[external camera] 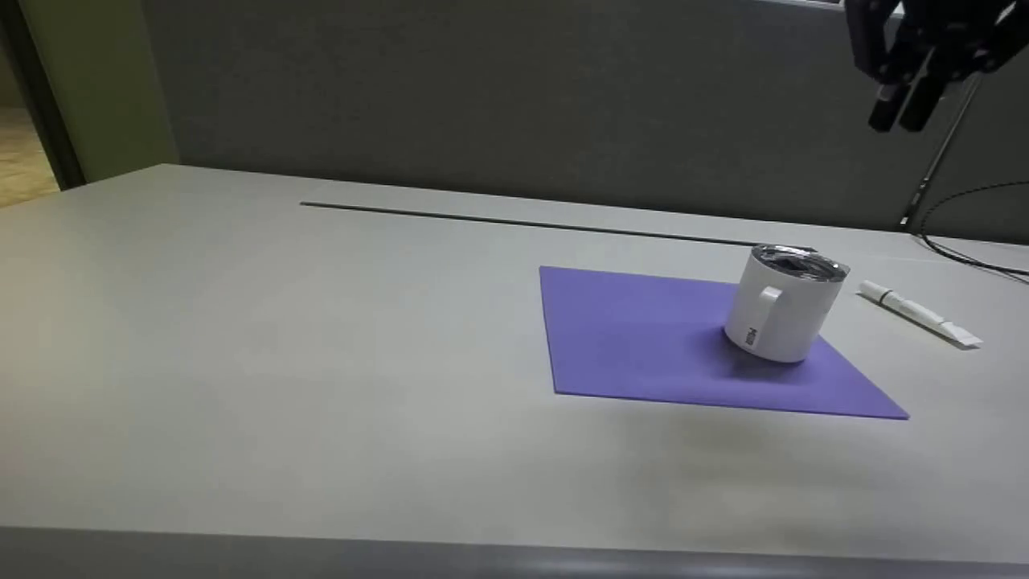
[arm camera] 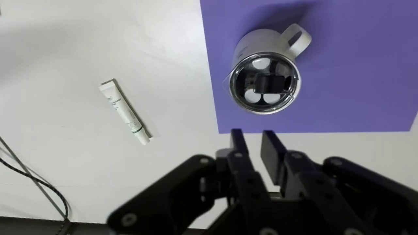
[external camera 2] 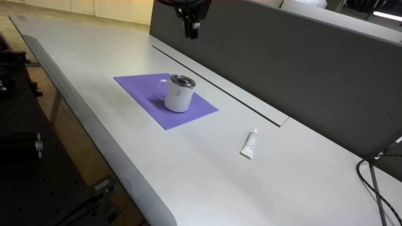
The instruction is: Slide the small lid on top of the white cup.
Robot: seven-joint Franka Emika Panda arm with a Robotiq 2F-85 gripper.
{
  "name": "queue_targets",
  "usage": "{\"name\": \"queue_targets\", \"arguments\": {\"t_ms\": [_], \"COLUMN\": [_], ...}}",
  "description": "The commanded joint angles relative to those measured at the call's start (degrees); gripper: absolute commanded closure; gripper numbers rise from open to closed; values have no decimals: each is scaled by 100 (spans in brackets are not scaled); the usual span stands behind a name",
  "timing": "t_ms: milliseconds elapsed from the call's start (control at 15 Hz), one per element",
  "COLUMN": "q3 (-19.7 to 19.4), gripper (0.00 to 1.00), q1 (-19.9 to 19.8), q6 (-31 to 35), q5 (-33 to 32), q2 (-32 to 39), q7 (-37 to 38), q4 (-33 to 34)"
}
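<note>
The white cup stands upright with its handle in both exterior views [external camera: 796, 322] [external camera 2: 178, 99] and in the wrist view [arm camera: 258, 40]. The small lid, round and dark with a clear, paler rim, sits on the cup's mouth in both exterior views [external camera: 797, 263] [external camera 2: 182, 81]. In the wrist view the lid [arm camera: 269, 84] has a black slider piece in its middle. My gripper hangs well above the table, apart from the cup, in both exterior views [external camera: 898, 125] [external camera 2: 191, 36]. In the wrist view its fingers [arm camera: 252, 133] are partly open with nothing between them.
The cup stands on a purple mat [external camera: 627, 338] on a white table [external camera: 321, 362]. A white tube [external camera 2: 249, 144] lies on the table beside the mat. A dark grey partition [external camera: 482, 104] runs along the table's back edge. A black cable [external camera 2: 364, 179] lies near it.
</note>
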Motion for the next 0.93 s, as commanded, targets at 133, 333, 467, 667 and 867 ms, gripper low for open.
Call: {"name": "queue_targets", "arguments": {"t_ms": [133,333,467,667,867], "q3": [-305,-584,-704,-735,-744], "gripper": [100,100,99,99,99], "q1": [137,373,477,532,535], "q6": [-192,-103,-94,-94,-94], "q5": [-790,-702,-712,-712,-712], "q2": [1079,1062,1177,1164,1161], "q7": [477,251,237,235,235], "q4": [765,633,677,669,669]}}
